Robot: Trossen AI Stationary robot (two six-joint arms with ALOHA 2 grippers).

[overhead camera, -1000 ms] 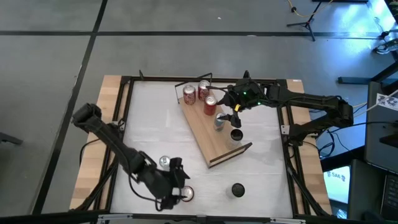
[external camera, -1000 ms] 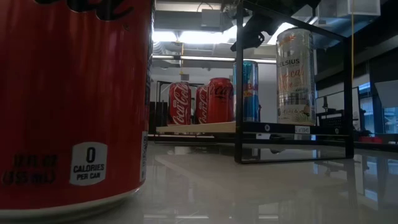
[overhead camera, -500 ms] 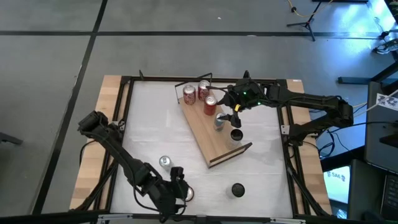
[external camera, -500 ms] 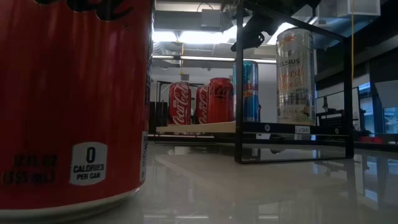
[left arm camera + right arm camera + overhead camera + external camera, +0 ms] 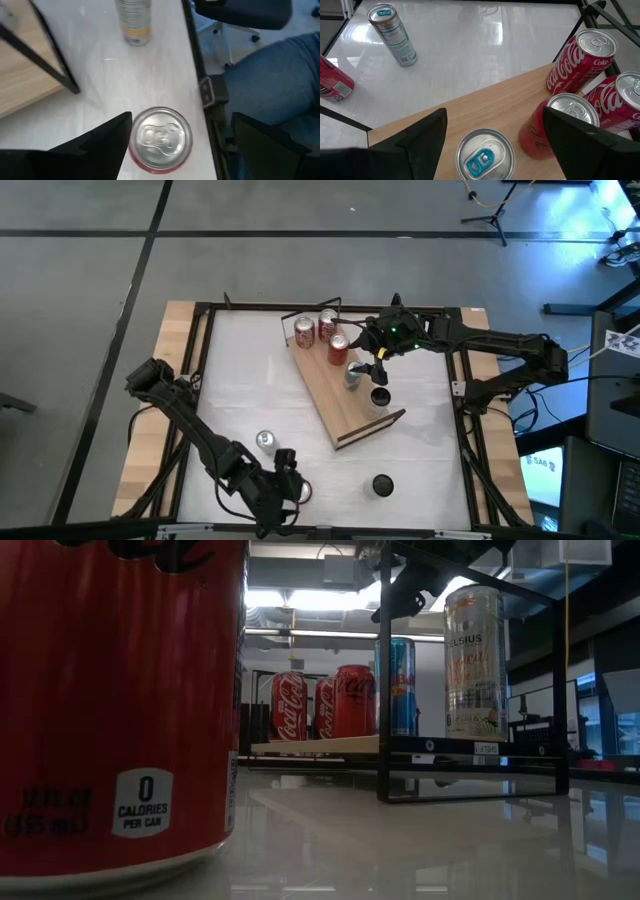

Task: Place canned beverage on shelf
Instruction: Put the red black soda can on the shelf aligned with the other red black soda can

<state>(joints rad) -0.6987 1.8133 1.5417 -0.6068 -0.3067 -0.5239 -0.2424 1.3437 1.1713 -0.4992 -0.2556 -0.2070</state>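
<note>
While five cans stand on the shelf [image 5: 340, 395], three wait on the table. Our left gripper [image 5: 177, 137] gapes wide over a red can [image 5: 161, 138]; our right gripper [image 5: 492, 132] hangs open, empty.

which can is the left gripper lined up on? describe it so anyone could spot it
Start at the white table's near edge, off the wooden shelf. The red zero-calorie can stands upright there between the open left gripper's fingers. The slim pale can beside it and the dark can aren't red.

Five cans [image 5: 338, 349] stand on the shelf [image 5: 330, 395], three others off it.
</note>
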